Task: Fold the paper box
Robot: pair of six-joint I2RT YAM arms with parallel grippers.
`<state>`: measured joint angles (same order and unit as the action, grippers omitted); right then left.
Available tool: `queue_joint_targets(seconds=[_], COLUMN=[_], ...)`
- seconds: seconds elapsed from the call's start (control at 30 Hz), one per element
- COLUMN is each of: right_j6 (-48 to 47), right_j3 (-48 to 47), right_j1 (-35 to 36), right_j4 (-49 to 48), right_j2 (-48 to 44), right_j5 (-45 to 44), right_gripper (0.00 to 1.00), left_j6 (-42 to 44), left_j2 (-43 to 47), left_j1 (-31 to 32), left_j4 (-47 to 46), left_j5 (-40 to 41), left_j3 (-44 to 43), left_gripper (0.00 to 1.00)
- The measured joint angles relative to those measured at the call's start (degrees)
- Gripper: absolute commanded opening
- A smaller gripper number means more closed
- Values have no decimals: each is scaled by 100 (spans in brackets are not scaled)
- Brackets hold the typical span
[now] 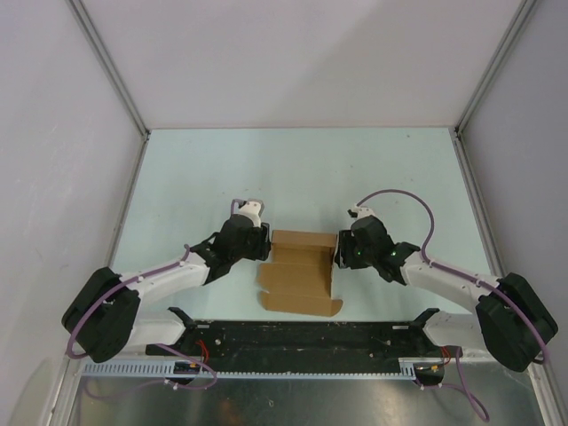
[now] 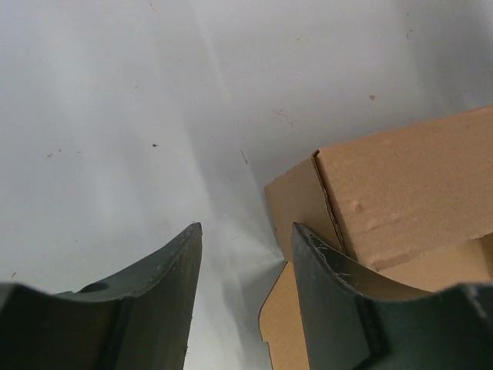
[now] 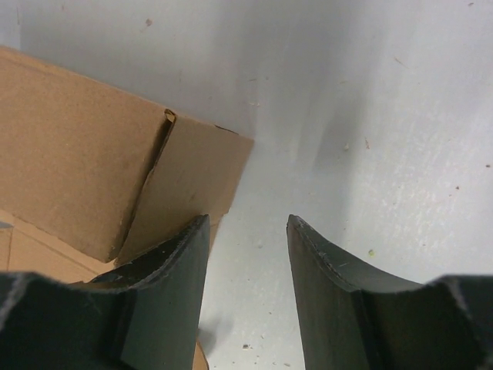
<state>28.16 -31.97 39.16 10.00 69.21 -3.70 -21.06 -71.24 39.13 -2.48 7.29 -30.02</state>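
Note:
The paper box [image 1: 297, 271] is a brown cardboard mailer lying partly folded in the middle of the pale table, its back wall raised and its front panel flat. My left gripper [image 1: 268, 242] sits at the box's left end and my right gripper [image 1: 336, 252] at its right end. In the left wrist view the left gripper [image 2: 246, 227] is open over bare table, and its right finger [image 2: 331, 293] lies against the paper box [image 2: 400, 185] at its upright end flap. In the right wrist view the right gripper [image 3: 248, 219] is open, and its left finger [image 3: 166, 285] lies beside the paper box [image 3: 77, 169] at its side flap [image 3: 192, 177]. Neither holds anything.
White enclosure walls [image 1: 302, 62] with metal corner posts [image 1: 111, 67] surround the table on three sides. A black rail [image 1: 302, 335] carrying the arm bases runs along the near edge, with a slotted cable tray [image 1: 133, 366] below it.

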Motion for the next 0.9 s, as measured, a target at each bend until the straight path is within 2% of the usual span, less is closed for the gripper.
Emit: queue_joint_targets(seconds=[0.53, 0.9], right_j6=[-474, -595], right_j3=[4, 4], right_j1=[-138, -313], right_j4=[219, 529], right_j2=[-424, -769], right_j5=[664, 752], right_gripper=[54, 55], left_j6=[4, 2], left_j2=[0, -24], left_j1=[0, 0], left_j4=[2, 0], left_j5=[68, 105], left_j3=[2, 2], left_gripper=[55, 55])
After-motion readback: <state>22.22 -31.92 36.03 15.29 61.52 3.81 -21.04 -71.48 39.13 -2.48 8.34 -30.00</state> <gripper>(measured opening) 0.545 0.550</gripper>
